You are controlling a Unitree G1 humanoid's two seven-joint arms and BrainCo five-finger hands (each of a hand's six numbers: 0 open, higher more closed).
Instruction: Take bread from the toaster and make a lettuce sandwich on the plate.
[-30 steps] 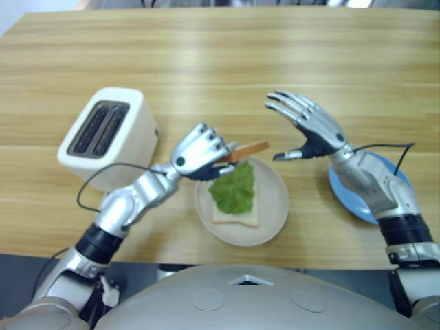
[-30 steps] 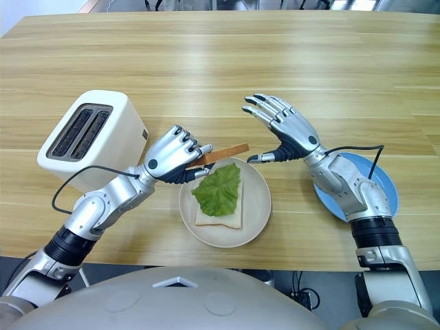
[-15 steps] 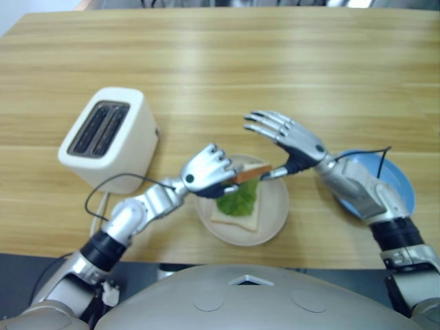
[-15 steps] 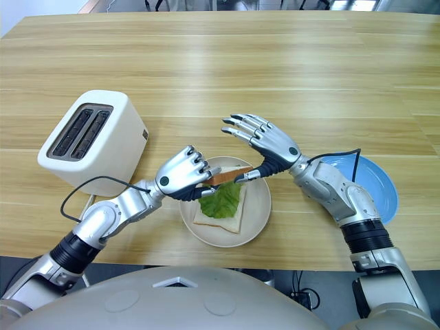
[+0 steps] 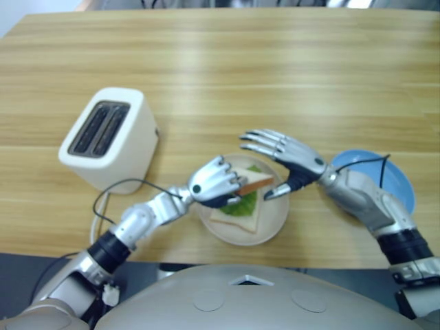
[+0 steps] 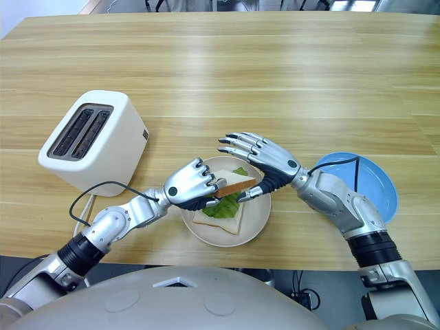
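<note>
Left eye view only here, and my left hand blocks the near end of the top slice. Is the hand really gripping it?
Observer: Yes, the left hand is curled around the near end of the top slice, which slants above the lettuce.
Operator: What's under the lettuce?
Observer: The bottom slice, flat on the plate, with its near edge showing.
Operator: And the other side?
Observer: The right hand is open beside the top slice's far end. I cannot tell whether the thumb touches it.

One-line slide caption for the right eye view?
Left hand holds bread slice over lettuce on the plate; open right hand alongside.
</note>
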